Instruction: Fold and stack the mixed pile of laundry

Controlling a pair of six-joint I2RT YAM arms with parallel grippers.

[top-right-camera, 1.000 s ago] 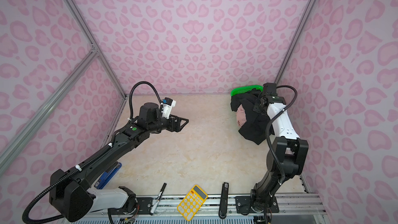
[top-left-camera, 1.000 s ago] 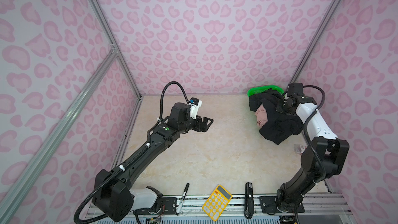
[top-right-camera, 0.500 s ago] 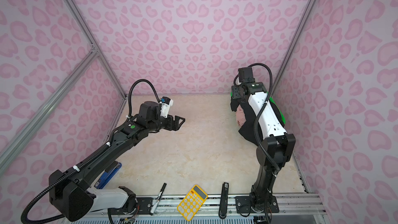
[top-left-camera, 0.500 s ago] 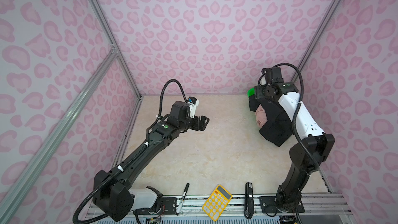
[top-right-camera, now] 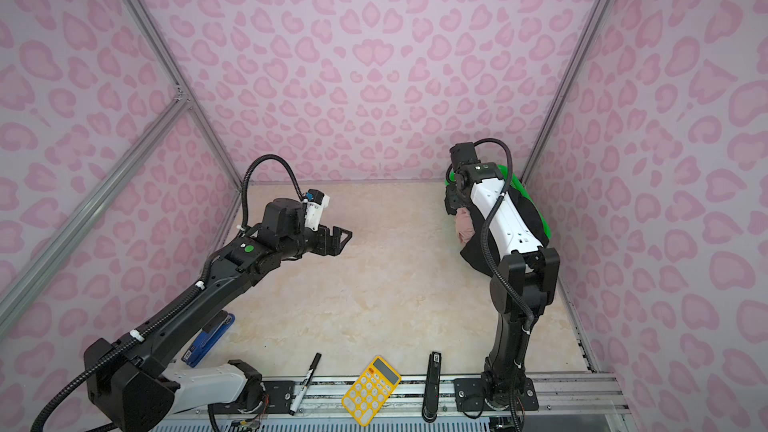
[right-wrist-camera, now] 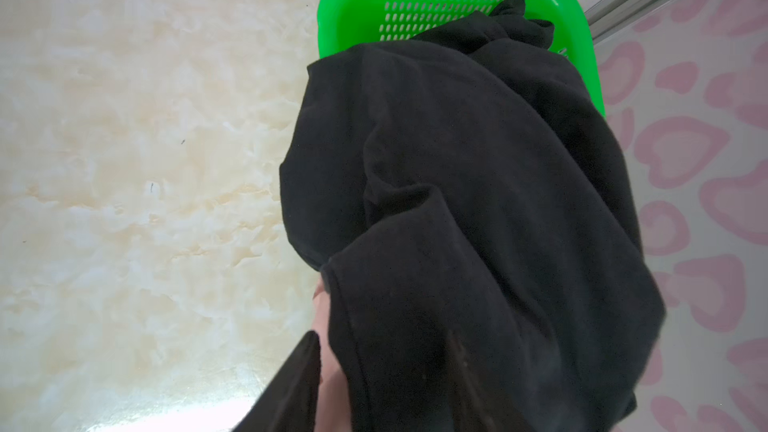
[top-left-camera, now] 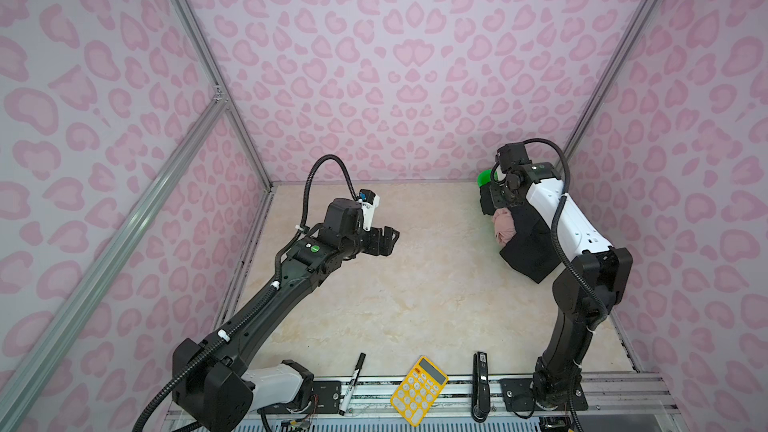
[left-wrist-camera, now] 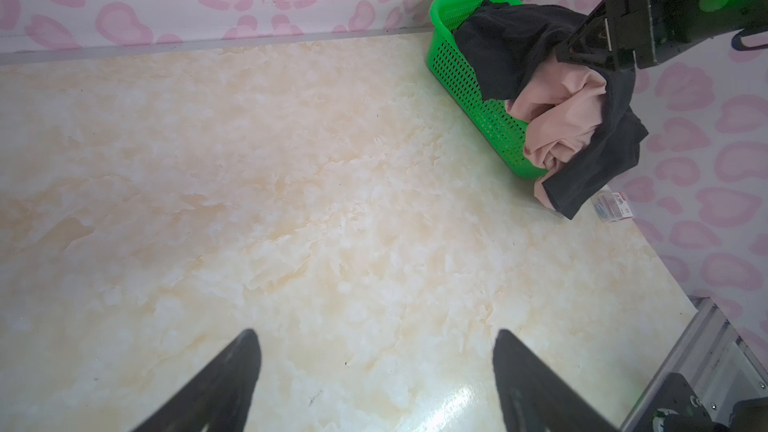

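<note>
**Right arm's at the laundry, left one just hovering**

The laundry pile [top-left-camera: 524, 248] sits in the green mesh basket [left-wrist-camera: 461, 76] in the far right corner. The big black garment [left-wrist-camera: 507, 39] is draped over the rim and hangs toward the marble-look table [left-wrist-camera: 291, 201], with the dusty-pink shorts [left-wrist-camera: 557, 118] bunched under it. My right gripper [left-wrist-camera: 575, 49] is right up against the black fabric (the fingers show in front of the cloth, part open). The left gripper [left-wrist-camera: 375, 336] hovers over bare table, fingers spread wide, holding nothing.
</note>
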